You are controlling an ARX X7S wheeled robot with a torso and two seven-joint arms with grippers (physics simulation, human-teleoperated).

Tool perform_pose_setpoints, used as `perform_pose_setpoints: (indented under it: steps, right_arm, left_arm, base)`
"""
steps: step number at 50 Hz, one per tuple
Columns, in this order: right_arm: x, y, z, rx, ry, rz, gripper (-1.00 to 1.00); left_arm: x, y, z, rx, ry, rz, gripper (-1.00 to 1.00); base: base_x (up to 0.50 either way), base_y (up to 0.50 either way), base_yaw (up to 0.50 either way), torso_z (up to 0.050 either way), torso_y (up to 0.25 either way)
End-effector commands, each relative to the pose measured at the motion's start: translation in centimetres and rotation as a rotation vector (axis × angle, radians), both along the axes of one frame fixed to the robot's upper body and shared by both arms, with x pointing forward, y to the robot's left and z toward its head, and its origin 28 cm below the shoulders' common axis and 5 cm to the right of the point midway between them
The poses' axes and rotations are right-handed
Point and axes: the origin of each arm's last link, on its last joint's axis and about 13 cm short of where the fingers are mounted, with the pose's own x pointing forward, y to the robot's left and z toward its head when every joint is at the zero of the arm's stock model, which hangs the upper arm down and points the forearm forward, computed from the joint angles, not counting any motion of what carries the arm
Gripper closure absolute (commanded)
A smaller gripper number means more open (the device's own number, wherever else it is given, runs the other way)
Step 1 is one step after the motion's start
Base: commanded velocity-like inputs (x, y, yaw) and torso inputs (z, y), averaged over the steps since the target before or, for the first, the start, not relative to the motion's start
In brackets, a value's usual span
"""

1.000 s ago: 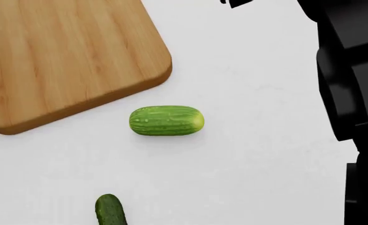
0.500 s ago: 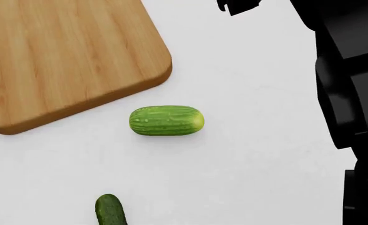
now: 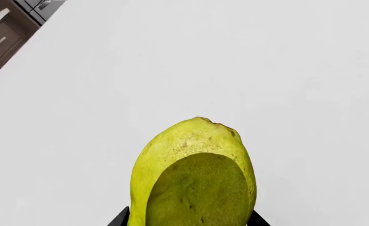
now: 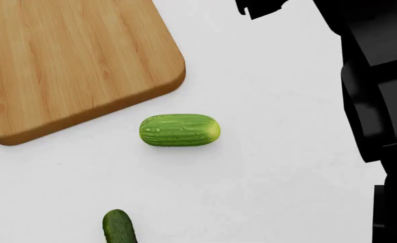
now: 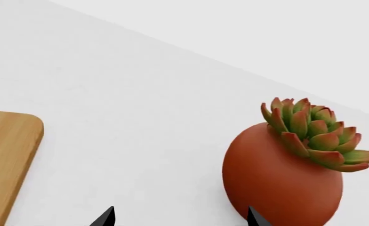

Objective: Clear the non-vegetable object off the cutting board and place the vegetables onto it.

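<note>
Moved since a second ago: right arm only, shifted slightly at the head view's right side; produce unchanged. Pear (image 3: 194,176): clamped in left gripper (image 3: 188,220), jaws closed on it, above bare white table (image 3: 172,70). Cutting board (image 4: 70,61): nothing on it. Plump cucumber (image 4: 180,130): just off board's near corner. Dark cucumber (image 4: 119,227): nearer the robot. Right gripper (image 5: 179,217): jaws apart, holding nothing, beside potted succulent (image 5: 288,165)

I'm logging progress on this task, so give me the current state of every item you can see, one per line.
Pear: off the board, held between the left gripper's fingers over bare table.
Board: nothing on the part in view.
Plump cucumber: lying on the table beside the board, not yet placed.
Dark cucumber: on the table, partly out of frame.
Right gripper: open, empty.
Potted succulent: upright.
</note>
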Motion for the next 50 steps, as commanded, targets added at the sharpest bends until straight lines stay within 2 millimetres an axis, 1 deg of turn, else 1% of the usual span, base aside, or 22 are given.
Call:
perform_pose_setpoints:
  steps: [1,5,9,12,18,23,28,29,42,44,45,47,50]
  right_arm:
    - [0.0,0.1,0.1,0.009,-0.008,0.008,-1.0]
    - [0.0,0.2,0.2,0.007,-0.011,0.012,-1.0]
    - [0.0,0.1,0.0,0.006,-0.009,0.008,-1.0]
    - [0.0,0.1,0.1,0.005,-0.01,0.009,-1.0]
    - [0.0,0.2,0.0,0.005,-0.01,0.01,-1.0]
    - [0.0,0.2,0.0,0.004,-0.011,0.01,-1.0]
    - [0.0,0.2,0.2,0.003,-0.013,0.008,-1.0]
    - [0.0,0.2,0.2,0.003,-0.013,0.008,-1.0]
    - [-0.2,0.3,0.4,0.001,-0.015,0.011,-1.0]
    - [-0.2,0.3,0.4,-0.001,-0.015,0.012,-1.0]
    - [-0.2,0.3,0.4,0.0,-0.015,0.012,-1.0]
    - [-0.2,0.4,0.4,0.0,-0.015,0.014,-1.0]
    - [-0.2,0.4,0.5,-0.002,-0.016,0.015,-1.0]
  left_arm:
    - [0.6,-0.2,-2.1,-0.071,-0.006,-0.009,1.0]
    - [0.8,-0.3,-2.6,-0.079,0.011,-0.012,1.0]
    - [0.9,-0.4,-3.9,-0.081,0.041,-0.017,1.0]
    - [0.9,-0.5,-4.4,-0.092,0.057,-0.024,1.0]
    - [0.7,-0.5,-5.1,-0.101,0.073,-0.026,1.0]
    - [0.7,-0.6,-6.6,-0.101,0.094,-0.025,1.0]
    - [0.5,-0.4,-6.7,-0.111,0.093,-0.021,1.0]
    - [0.4,-0.4,-6.5,-0.108,0.092,-0.017,-1.0]
    - [0.0,-0.6,-4.0,-0.079,0.037,-0.016,-1.0]
    - [-0.2,-1.0,-3.0,-0.081,0.005,-0.044,-1.0]
    - [-0.2,-1.1,-2.8,-0.087,0.003,-0.053,-1.0]
    - [-0.4,-1.8,-1.7,-0.095,-0.03,-0.098,-1.0]
    - [-0.5,-2.3,-0.9,-0.1,-0.05,-0.128,-1.0]
  base:
    - [0.0,0.0,0.0,0.0,0.0]
    - [0.0,0.0,0.0,0.0,0.0]
    - [0.0,0.0,0.0,0.0,0.0]
    - [0.0,0.0,0.0,0.0,0.0]
    - [0.0,0.0,0.0,0.0,0.0]
    - [0.0,0.0,0.0,0.0,0.0]
    - [0.0,0.0,0.0,0.0,0.0]
    - [0.0,0.0,0.0,0.0,0.0]
    - [0.0,0.0,0.0,0.0,-0.002]
    - [0.0,0.0,0.0,0.0,0.0]
    - [0.0,0.0,0.0,0.0,0.0]
    - [0.0,0.0,0.0,0.0,0.0]
    - [0.0,0.0,0.0,0.0,0.0]
